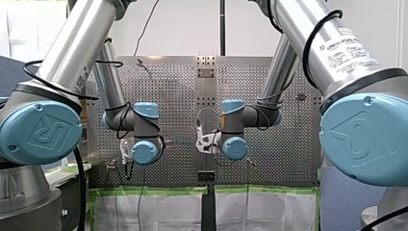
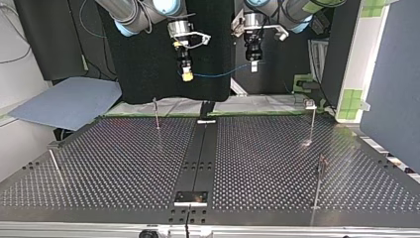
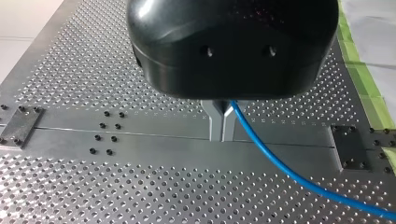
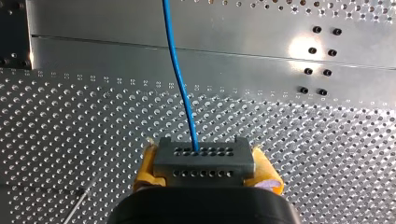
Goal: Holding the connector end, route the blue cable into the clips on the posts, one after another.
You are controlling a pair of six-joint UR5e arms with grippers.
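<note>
In the right wrist view my right gripper (image 4: pixel 205 170) is shut on a grey connector block (image 4: pixel 204 156), gripped between its yellow pads (image 4: pixel 145 168). The blue cable (image 4: pixel 180 84) leaves the block and runs ahead over the table. My left gripper (image 3: pixel 222 136) has its metal fingers shut on the same cable (image 3: pixel 285 170), which trails away beside it. In the top view both grippers hang high above the table's far edge, my right gripper (image 2: pixel 187 74) at the left and my left gripper (image 2: pixel 254 66) at the right. The cable (image 2: pixel 218 75) sags slightly between them.
Thin posts stand on the perforated table (image 2: pixel 124 163): one far left (image 2: pixel 156 113), one far right (image 2: pixel 313 121), one near left (image 2: pixel 54 166), one near right (image 2: pixel 319 186). A dark centre rail (image 2: pixel 200 153) runs down the middle. Green tape lines the far edge.
</note>
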